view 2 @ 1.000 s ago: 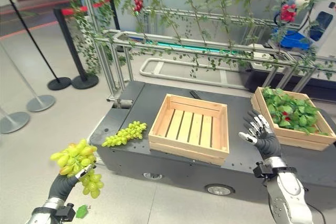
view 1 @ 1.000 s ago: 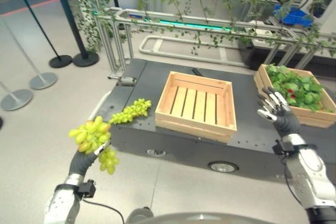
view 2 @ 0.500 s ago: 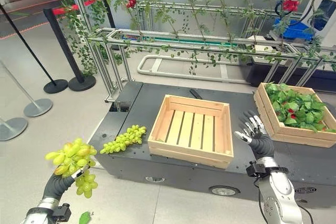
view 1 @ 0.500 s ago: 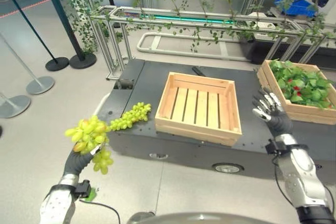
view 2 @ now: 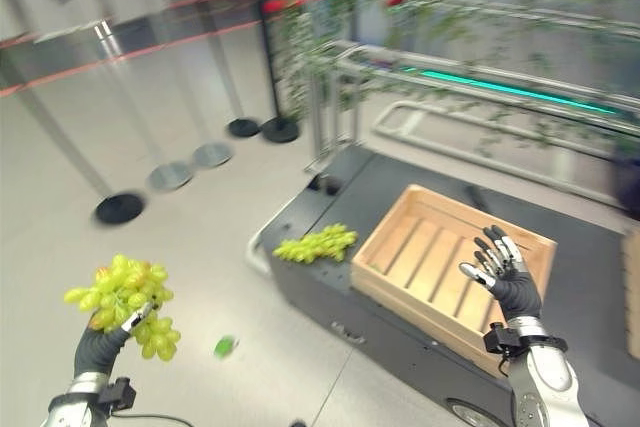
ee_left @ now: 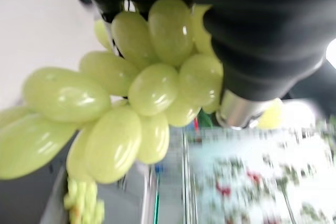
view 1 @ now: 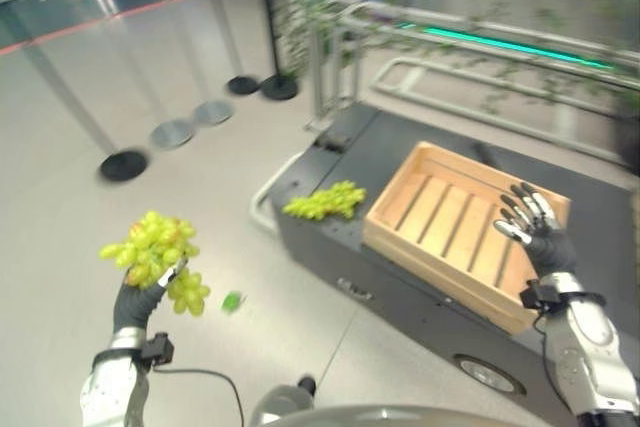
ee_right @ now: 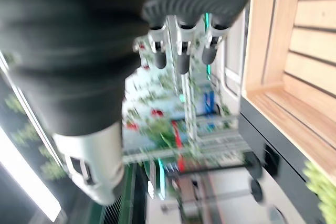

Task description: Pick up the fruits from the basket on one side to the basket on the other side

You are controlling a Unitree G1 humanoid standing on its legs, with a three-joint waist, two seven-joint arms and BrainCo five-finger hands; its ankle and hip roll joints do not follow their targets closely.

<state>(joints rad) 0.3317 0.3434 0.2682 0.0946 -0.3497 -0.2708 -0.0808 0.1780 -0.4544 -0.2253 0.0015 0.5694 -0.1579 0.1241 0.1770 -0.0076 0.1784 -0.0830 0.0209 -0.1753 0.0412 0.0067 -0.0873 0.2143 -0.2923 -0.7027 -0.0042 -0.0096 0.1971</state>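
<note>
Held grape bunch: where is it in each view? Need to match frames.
Left eye view: held grape bunch at lower left, in the left robot hand, over the floor.
Right eye view: same bunch at lower left.
Left wrist view: close up, under the dark cover.
Right wrist view: I cannot find it.
Shared landmark: the second grape bunch on the dark platform beside the wooden crate.
</note>
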